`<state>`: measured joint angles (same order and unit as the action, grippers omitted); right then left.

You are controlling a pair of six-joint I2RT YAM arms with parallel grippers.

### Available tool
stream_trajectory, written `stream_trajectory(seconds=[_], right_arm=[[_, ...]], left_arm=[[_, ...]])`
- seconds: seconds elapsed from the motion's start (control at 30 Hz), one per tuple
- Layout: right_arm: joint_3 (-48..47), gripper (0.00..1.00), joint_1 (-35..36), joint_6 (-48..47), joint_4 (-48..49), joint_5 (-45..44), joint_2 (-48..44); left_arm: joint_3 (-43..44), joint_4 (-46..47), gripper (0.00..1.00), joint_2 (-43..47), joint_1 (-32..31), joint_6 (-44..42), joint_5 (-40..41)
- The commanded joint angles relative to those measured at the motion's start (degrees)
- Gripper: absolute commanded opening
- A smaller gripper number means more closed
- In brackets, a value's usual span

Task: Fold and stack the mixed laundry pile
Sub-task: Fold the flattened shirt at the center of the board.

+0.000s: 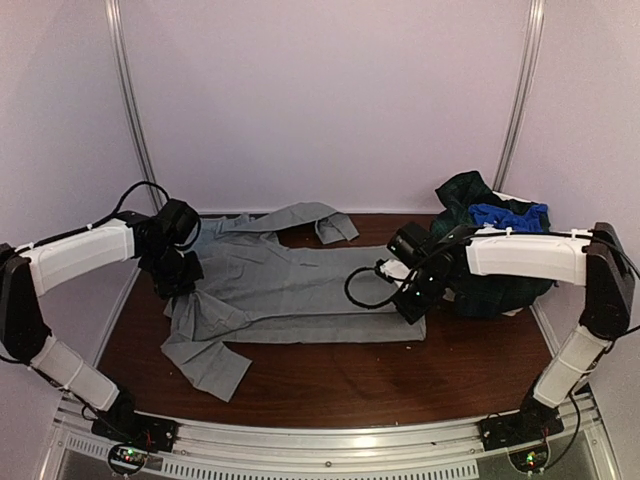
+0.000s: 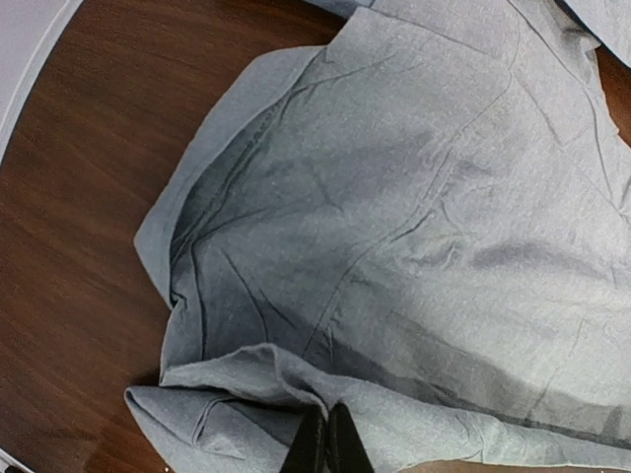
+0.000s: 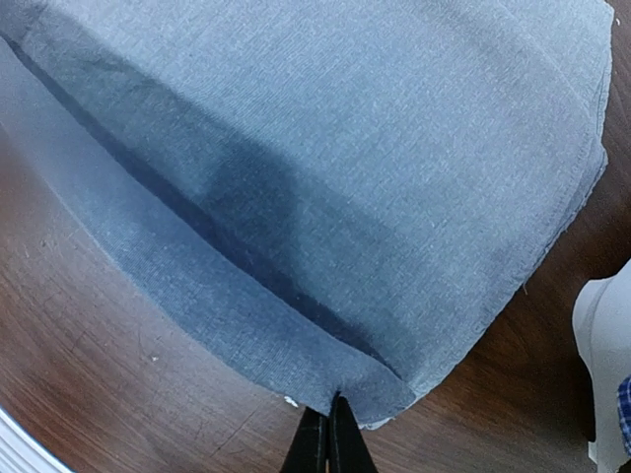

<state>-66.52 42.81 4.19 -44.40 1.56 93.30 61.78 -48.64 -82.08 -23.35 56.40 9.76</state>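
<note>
Dark wood desk [image 1: 330, 375], pale walls on three sides, metal rail [image 1: 330, 440] along the near edge. I see the mixed laundry pile [image 1: 465, 192] heaped in the back right corner. It is mostly dark plaid with a bright blue piece [image 1: 510, 213] on top, and my right arm hides part of it. It has no clear long axis, just a rumpled mound hard against the right edge.

A grey shirt [image 1: 290, 290] lies spread flat mid-desk, apart from the pile's main bulk, long axis running left to right. The shoulder end is to the left and the straight hem to the right. One sleeve [image 1: 305, 215] trails toward the back wall, the other [image 1: 205, 360] angles to the near left, close to the desk's left edge.

My left end effector [image 2: 326, 434] is clenched, fingers pressed together on a raised fold of the shirt at its left end. My right end effector [image 3: 328, 429] is also clenched, pinching the doubled hem at the shirt's near right corner. That corner is lifted a little off the wood in the right wrist view.

Open room: a wide bare strip of desk between the shirt and the rail, and a smaller bare patch at the back centre between the rear sleeve and the pile.
</note>
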Motion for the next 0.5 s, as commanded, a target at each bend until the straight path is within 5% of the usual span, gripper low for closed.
stream_trajectory(seconds=[0.0, 0.2, 0.3, 0.33, 0.47], right_arm=[[-3.36, 0.00, -1.95, -2.53, 2.18, -1.08, 3.76], [-5.44, 0.03, -2.45, -3.35, 0.82, -4.75, 10.32], [-4.90, 0.35, -2.39, -2.30, 0.02, -6.48, 9.87], [-4.80, 0.43, -2.44, -1.71, 0.05, -7.02, 9.03], [-5.95, 0.55, -2.40, -0.12, 0.36, -6.96, 5.93]], left_arm=[[1.83, 5.46, 0.07, -4.09, 0.01, -2.86, -0.52], [1.75, 8.00, 0.12, -6.72, 6.41, -7.52, -4.19], [-0.55, 9.02, 0.16, -2.46, 11.71, -11.90, -5.69], [-1.74, 9.31, 0.25, -0.81, 13.48, -13.11, -5.98], [-7.02, 11.94, 0.51, 5.43, 19.80, -15.62, -8.81]])
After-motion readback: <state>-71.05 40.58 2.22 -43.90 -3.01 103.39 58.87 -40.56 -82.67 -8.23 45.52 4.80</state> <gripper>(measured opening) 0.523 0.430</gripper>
